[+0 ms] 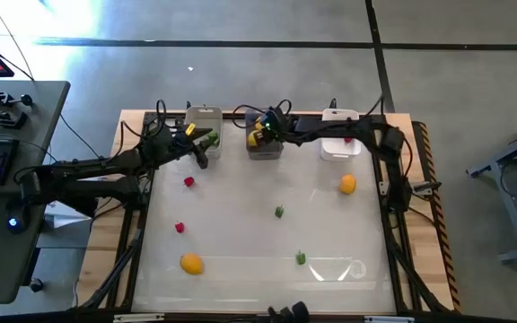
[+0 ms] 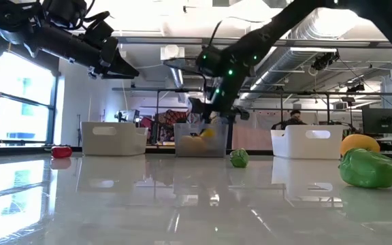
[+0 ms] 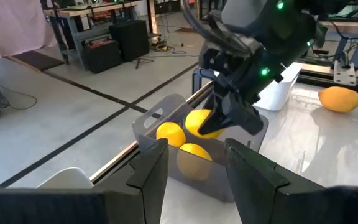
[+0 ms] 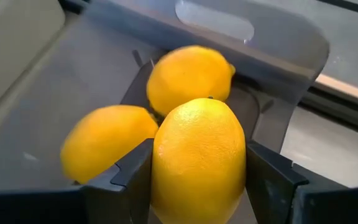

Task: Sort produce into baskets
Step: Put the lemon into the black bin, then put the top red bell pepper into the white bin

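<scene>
Near edge of the tabletop (image 1: 240,238) carries loose produce waiting to be sorted: one orange fruit (image 1: 191,263) and one green piece (image 1: 301,258) nearest; further in, a second green piece (image 1: 279,212), two red berries (image 1: 179,227) and (image 1: 188,181), and another orange fruit (image 1: 347,185) toward the right; so two orange, two green, two red loose; far edge has three baskets in a row: clear basket (image 1: 204,119) left, grey basket (image 1: 266,147) middle, white basket (image 1: 339,148) right; right hand (image 4: 197,180) hangs over the grey basket, fingers pinching a held lemon (image 4: 199,158) across its sides, likely poised to drop it there since yellows go together; two lemons (image 4: 188,78) and (image 4: 107,140) already lie inside, so three lemons counting the held one; left hand (image 3: 194,168) sits by the clear basket, fingers spread with nothing visible between them in its wrist view; something green shows at its tip from above, cannot tell if carried; looks like it waits while the right arm finishes.
</scene>
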